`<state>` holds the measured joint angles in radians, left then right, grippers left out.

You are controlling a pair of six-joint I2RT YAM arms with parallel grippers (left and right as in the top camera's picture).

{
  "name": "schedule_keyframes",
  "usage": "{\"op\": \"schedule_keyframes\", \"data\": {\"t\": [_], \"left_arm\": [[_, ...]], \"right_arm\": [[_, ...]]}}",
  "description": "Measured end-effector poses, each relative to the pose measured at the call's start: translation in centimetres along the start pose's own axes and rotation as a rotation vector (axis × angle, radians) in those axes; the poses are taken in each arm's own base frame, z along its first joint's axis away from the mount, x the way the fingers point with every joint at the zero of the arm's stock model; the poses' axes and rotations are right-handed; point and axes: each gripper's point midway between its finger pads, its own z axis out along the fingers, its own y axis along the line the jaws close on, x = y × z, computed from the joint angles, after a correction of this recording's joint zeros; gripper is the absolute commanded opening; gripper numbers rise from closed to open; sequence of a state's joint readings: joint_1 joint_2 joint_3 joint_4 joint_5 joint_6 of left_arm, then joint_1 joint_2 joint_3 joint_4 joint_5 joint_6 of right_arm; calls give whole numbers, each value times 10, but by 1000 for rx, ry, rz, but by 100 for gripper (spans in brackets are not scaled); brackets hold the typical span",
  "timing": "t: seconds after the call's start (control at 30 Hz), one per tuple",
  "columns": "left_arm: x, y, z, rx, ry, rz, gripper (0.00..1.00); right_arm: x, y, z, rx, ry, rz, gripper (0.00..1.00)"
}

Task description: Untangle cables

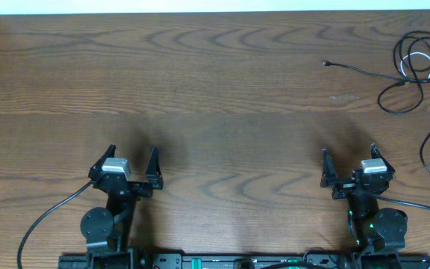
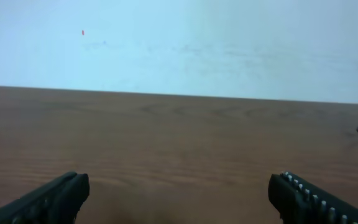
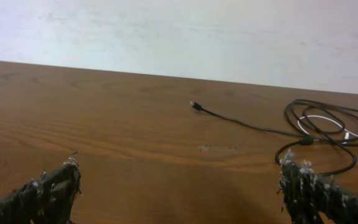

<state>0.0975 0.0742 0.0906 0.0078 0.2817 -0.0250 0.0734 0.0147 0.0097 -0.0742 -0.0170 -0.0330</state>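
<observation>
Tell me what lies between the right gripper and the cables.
Only bare table, from right gripper to cables; overhead and right wrist views show it.

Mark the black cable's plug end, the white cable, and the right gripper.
black cable (image 3: 194, 105), right wrist view, on its plug end.
white cable (image 3: 319, 116), right wrist view, on the top of its loop.
right gripper (image 1: 348, 149), overhead view, midway between its open fingertips.

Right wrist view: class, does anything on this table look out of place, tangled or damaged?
Yes. The cables lie in a loose tangle at the far right of the table, black loops crossing a white cable, one plug end trailing left. The fingertips of the right gripper also look ragged and fuzzy.
</observation>
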Motion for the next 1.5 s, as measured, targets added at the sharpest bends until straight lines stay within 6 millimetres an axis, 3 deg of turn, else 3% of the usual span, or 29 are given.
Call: {"op": "schedule_keyframes", "data": {"t": [0.27,1.5], "left_arm": [[27,3,2,-4,36,-8,98],[24,6,1,-21,23,-1,98]], "right_arm": [[0,0,0,0,0,0,99],[0,-1,0,6,-1,0,99]]}}
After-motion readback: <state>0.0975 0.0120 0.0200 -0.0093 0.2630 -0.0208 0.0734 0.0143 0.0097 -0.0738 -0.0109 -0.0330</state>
